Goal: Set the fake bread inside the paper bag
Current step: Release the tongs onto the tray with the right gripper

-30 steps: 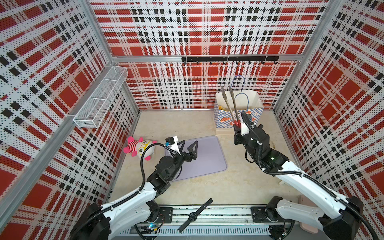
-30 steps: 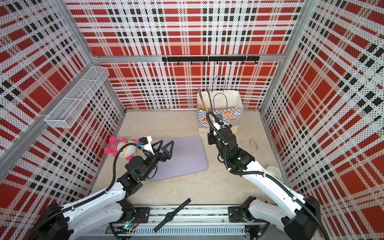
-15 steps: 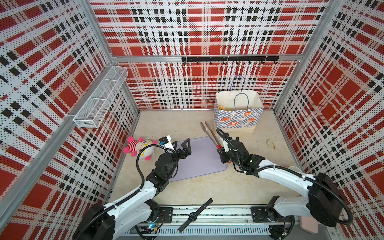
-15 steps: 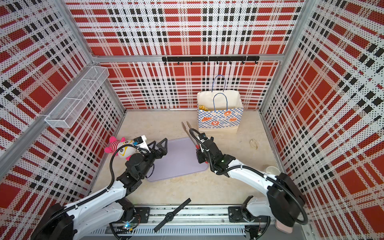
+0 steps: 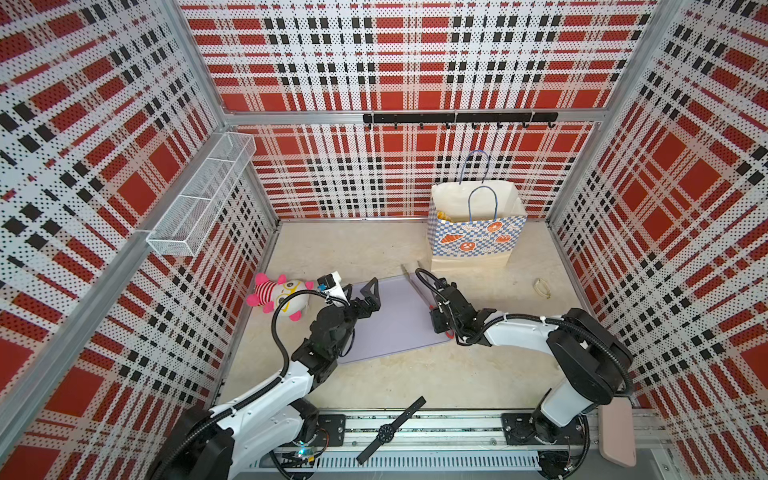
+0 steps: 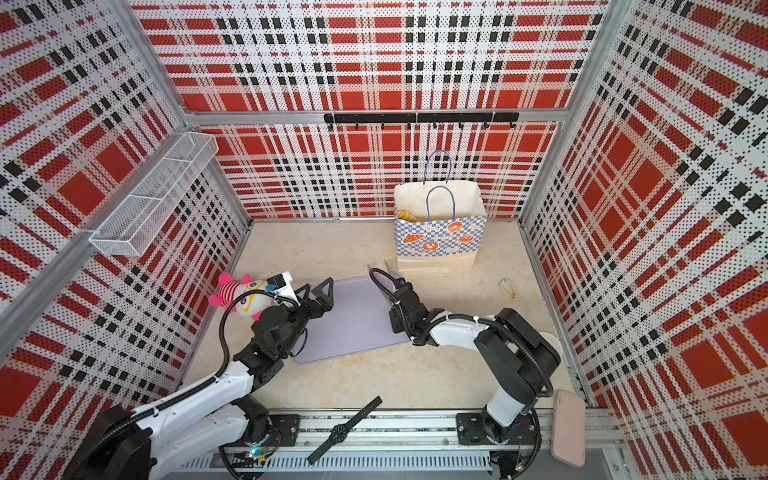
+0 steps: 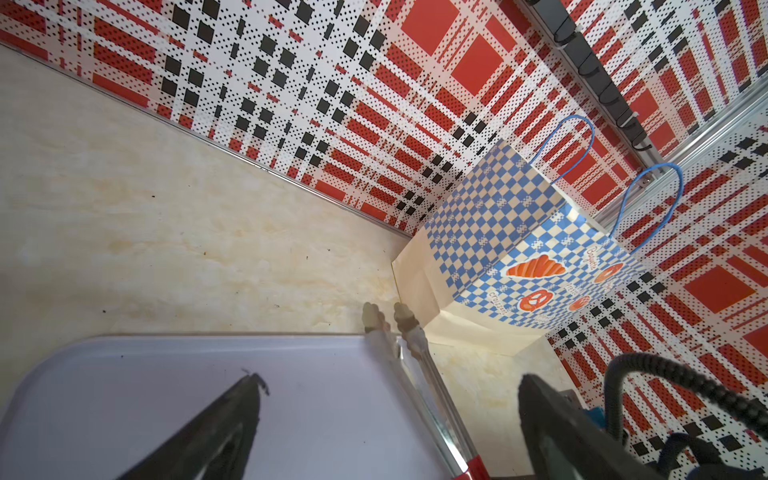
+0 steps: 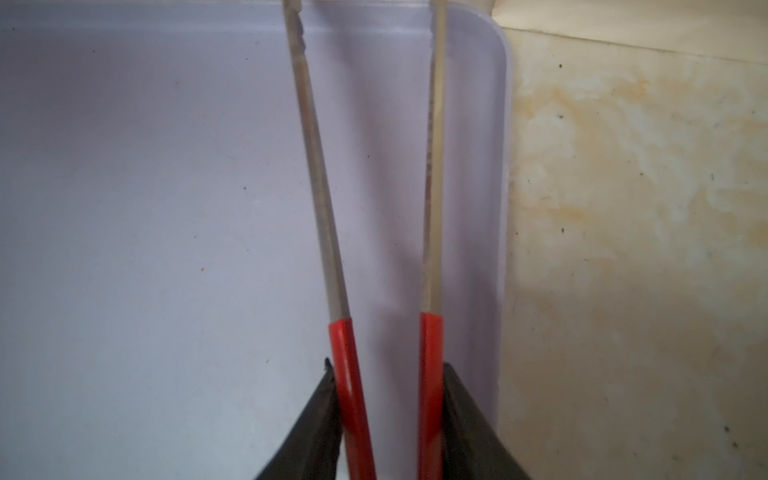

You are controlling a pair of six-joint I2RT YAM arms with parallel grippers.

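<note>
Metal tongs (image 8: 430, 340) overhang lilac tray's (image 5: 395, 332) corner, near paper bag (image 5: 473, 245).

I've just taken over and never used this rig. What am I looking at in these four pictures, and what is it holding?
Two robot arms, left and right, work a tabletop. Two pictures look down from overhead; the others come from cameras on each arm's wrist. The right pincer is easing open around red-handled tongs lowered to the lavender tray. The left pincer is open and empty. The paper bag stands at the back with fake bread inside. A plush doll lies left of the tray.
</note>
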